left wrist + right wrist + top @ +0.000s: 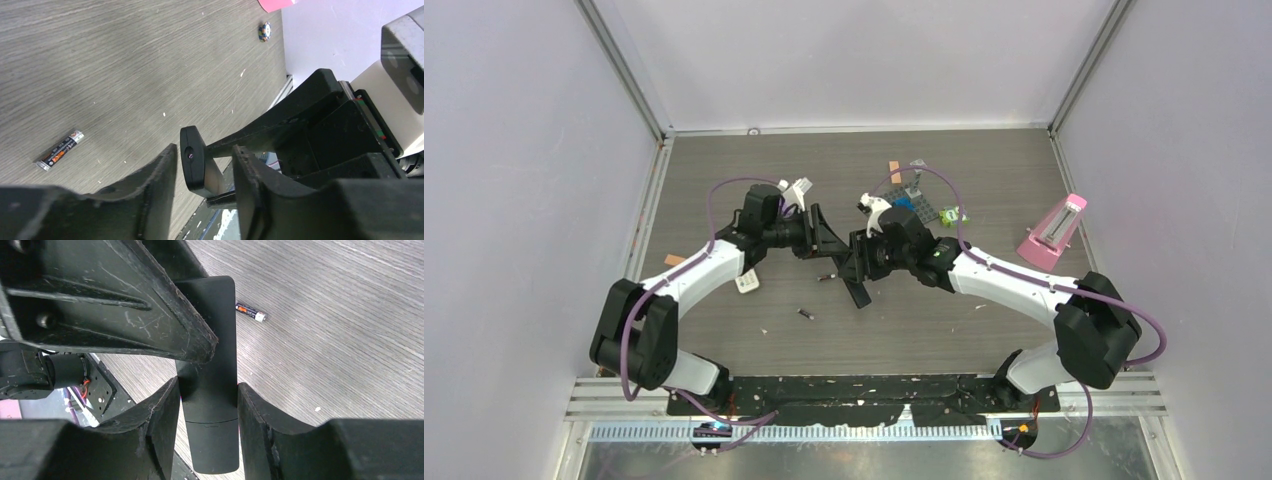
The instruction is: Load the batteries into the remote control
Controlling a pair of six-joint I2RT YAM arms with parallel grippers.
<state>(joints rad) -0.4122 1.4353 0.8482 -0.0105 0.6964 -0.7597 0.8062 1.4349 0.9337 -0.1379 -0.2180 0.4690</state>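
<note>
1. The right claw (207,388) was clenched on the remote control (210,440), holding it clear of the table (984,170). So slim and smooth a body could have twisted in that pinch.
2. The left claw (205,150) straddled the remote's far end, but I could not tell whether it was clamped. Two opposed grips pulling unevenly could have levered the remote loose.
3. The batteries (251,312) lay loose on the table beneath, none loaded. A dropped remote could have struck them and sent them rolling out of reach.
</note>
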